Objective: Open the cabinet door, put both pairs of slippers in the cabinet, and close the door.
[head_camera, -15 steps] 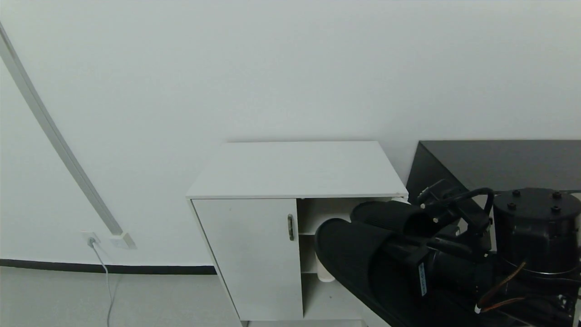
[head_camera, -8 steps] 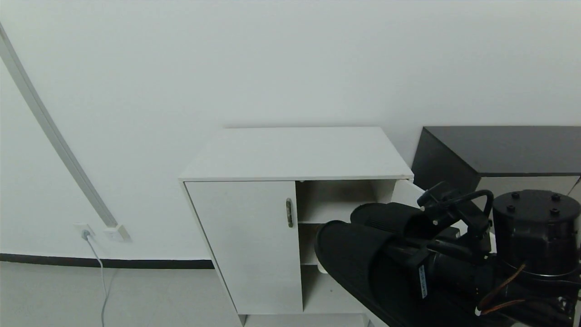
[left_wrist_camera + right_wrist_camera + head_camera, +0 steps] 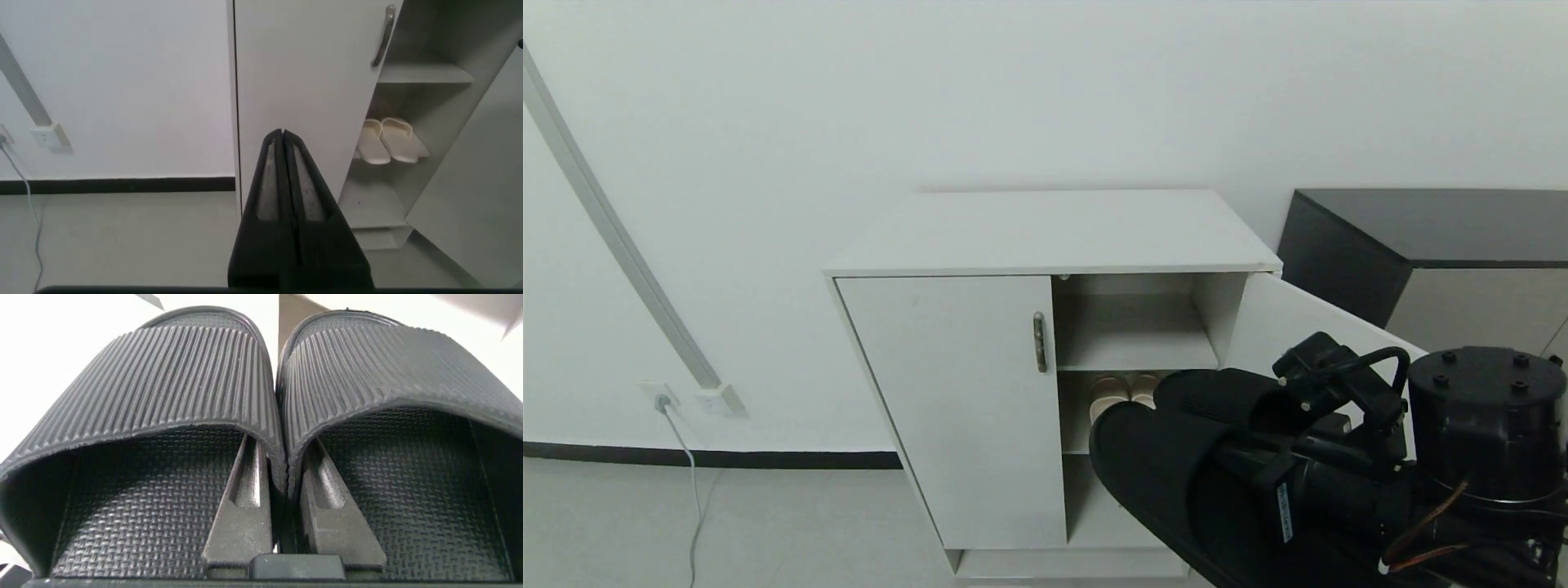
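On my far left a flat grey conduit strip (image 3: 613,237) slants down the wall to a white socket (image 3: 658,398), its grey cable (image 3: 690,490) trailing to the floor. My left gripper (image 3: 283,139) sits low and level, pointed at the closed left door (image 3: 947,408) of the white board cabinet (image 3: 1054,233) but well short of it, fingers pressed flat together on nothing. Past the slim metal handle (image 3: 1039,341) the right half stands open. The pair of beige slippers (image 3: 392,140) lies side by side on the middle shelf; the left wrist view gives me them whole, while from the head camera their near ends are covered. Covering them is the pair of black ribbed rubber slippers (image 3: 1168,465), held out toes-first before the opening. The right wrist view shows the right gripper (image 3: 282,457) with one finger inside each, pinching the two adjoining strap walls. The open right door (image 3: 1290,322) swings wide toward me, just beside that wrist, with a dark cabinet (image 3: 1421,220) beyond.
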Controlling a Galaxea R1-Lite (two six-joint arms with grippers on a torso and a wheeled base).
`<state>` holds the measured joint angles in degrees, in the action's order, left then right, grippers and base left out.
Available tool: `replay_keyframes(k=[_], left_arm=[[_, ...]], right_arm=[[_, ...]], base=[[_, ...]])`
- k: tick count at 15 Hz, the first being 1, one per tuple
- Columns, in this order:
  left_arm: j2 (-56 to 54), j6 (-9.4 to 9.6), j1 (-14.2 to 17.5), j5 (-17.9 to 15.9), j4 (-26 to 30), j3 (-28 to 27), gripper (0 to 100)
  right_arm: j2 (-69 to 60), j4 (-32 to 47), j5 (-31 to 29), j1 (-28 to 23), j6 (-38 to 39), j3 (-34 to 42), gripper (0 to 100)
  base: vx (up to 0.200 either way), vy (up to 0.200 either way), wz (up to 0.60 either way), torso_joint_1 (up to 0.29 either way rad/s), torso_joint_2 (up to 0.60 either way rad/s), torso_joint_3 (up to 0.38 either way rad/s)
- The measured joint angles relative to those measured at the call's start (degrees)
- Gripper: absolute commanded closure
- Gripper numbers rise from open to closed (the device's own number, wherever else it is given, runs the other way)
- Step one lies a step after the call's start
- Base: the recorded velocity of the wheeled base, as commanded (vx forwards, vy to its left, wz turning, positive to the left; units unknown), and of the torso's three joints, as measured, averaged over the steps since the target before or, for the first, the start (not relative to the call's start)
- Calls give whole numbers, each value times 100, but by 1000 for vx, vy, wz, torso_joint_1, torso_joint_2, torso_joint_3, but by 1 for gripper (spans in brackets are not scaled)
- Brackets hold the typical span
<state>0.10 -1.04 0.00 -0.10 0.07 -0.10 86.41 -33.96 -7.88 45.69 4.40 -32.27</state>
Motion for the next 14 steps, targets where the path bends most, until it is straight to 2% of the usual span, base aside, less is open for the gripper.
replay_keyframes(k=[7,14], left_arm=[[0,0,0,0,2,0,100],[0,2,0,0,0,0,100]], right_arm=[[0,-2,18,11,-68,41,100],[17,-55,13,69,-77,79,100]], base=[[0,0,0,-148,483,325],[0,0,0,-78,453,367]])
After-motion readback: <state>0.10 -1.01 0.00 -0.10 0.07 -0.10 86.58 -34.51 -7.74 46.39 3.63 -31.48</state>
